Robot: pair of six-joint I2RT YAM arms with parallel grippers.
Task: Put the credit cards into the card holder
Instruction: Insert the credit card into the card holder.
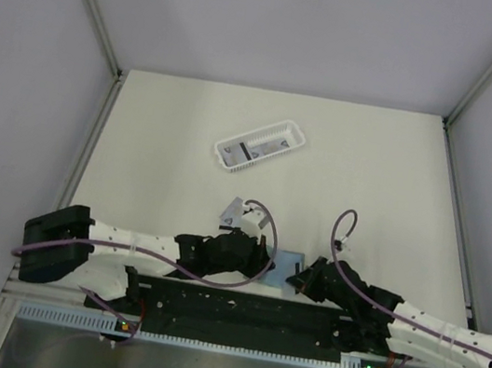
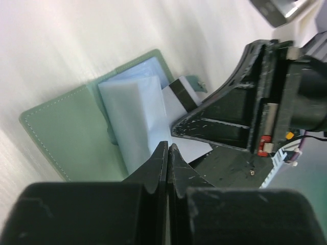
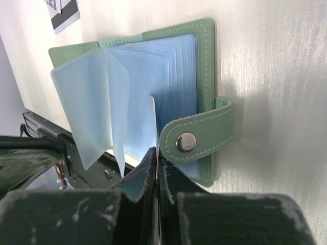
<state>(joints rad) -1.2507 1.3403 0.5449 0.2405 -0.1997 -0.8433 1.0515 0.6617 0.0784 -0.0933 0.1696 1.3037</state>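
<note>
card holder (image 3: pixel 204 76) open, left gripper (image 2: pixel 168 153) and right gripper (image 3: pixel 156 155) both pressed together, credit cards (image 1: pixel 253 150) still in the basket (image 1: pixel 299 138) upper centre

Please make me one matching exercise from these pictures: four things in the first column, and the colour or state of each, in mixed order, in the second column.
1 slotted basket
2 card holder cover
3 snap button
4 plastic sleeves

a sage green
b silver metal
c pale blue, see-through
d white, with cards inside

Pairs: 1-d, 2-a, 3-b, 4-c
</note>
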